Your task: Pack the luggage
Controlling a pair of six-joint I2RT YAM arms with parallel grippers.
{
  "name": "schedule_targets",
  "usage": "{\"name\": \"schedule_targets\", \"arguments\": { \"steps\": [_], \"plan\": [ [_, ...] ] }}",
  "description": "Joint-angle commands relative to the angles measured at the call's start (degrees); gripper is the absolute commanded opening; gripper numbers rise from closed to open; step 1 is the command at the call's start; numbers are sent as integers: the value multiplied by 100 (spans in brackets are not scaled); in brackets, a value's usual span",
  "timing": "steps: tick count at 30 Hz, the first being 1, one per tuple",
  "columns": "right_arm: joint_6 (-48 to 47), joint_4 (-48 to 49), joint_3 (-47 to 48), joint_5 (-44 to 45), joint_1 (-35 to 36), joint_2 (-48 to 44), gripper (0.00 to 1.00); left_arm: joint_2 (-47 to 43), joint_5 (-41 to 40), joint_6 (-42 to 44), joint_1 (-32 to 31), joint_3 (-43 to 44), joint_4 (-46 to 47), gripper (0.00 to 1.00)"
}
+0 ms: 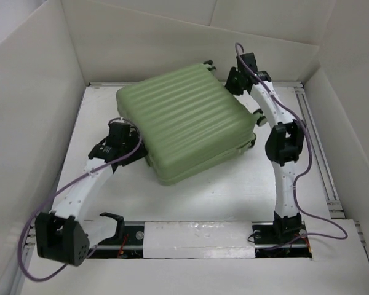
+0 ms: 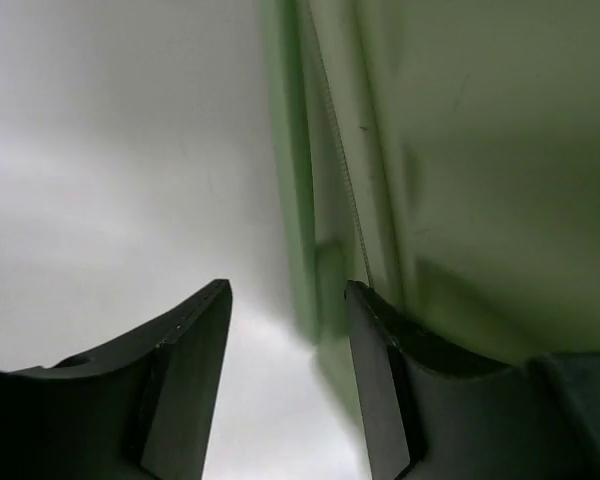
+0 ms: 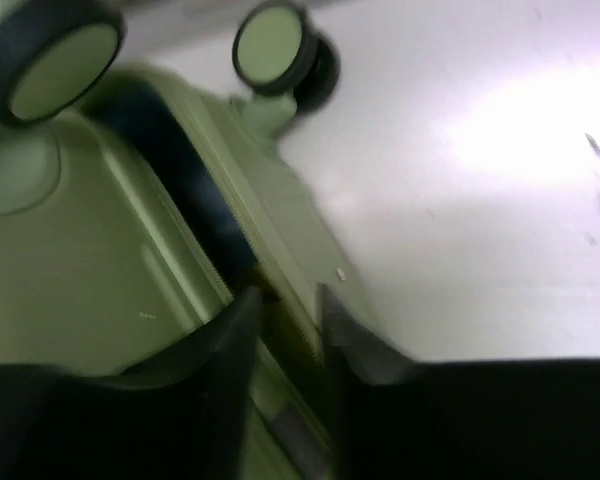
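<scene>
Luggage: the luggage (image 1: 187, 126) lies flat with its ribbed shell up, on the far half of the surface (image 1: 234, 196). It is turned at an angle, with the wheels (image 3: 275, 45) at its far right end.
Left fingers: the left fingers (image 2: 195, 340) are spread at the near left corner. One touches the side wall just beside the seam (image 2: 340, 170), bare surface shows between them, and they hold nothing.
Right fingers: the right fingers (image 3: 220, 340) are parted a little near the wheels and straddle the rim, with nothing clearly pinched.
Seam: a dark band (image 3: 195, 190) shows between the two shells near the wheels, so the lid may not be fully shut there; the blur leaves this uncertain.
Risk, sliding: a push at one corner alone could turn the whole case on the smooth surface instead of closing it.
Risk, slipping: the shell is hard and rounded, so a shallow hold on the rim could skid off.
Risk, trapping: if the band is lining, pressing the shells together could pinch it in the seam.
Risk, snagging: the right fingers work close to a wheel and could catch on it.
</scene>
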Motion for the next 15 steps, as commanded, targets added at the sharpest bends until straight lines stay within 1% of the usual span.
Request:
{"name": "schedule_targets", "arguments": {
  "steps": [1,2,3,4,5,6,8,9,10,11,12,13,14,15],
  "plan": [
    [549,273,1615,-2029,617,-282,36,-788,442,-170,-828,780,-786,48],
    [602,272,1887,-2247,511,-282,50,-868,90,-170,-890,1044,-1129,50],
    [655,359,1890,-2354,396,-491,56,-956,-183,-170,-890,1490,-1132,51],
    [708,439,1646,-2485,186,-832,65,-1096,-621,-170,-890,1869,-975,57],
    [760,526,1487,-2547,80,-836,65,-1098,-782,-170,-890,1872,-974,61],
    [761,588,1320,-2609,-8,-1210,70,-1098,-896,-170,-890,2194,-643,67],
    [604,589,943,-2723,-140,-1607,71,-984,-1029,-170,-838,2530,-325,76],
    [481,502,427,-2724,-141,-1827,72,-862,-1029,-170,-837,2688,-54,78],
    [323,449,92,-2724,-141,-2325,72,-695,-1029,-91,-733,3029,10,78],
    [26,448,-286,-2724,-28,-2608,70,-502,-864,-30,-654,3241,10,80],
    [-108,448,-1169,-2532,60,-2916,64,-82,-775,-29,-444,3435,10,80],
    [-205,448,-1647,-2435,157,-3571,55,131,-679,41,-311,3750,10,80],
    [-363,648,-2113,-2355,254,-3917,49,324,-443,41,-145,3875,10,80],
    [-364,720,-2544,-2163,446,-4243,40,639,-197,-72,379,3963,10,80]
  ]
}}
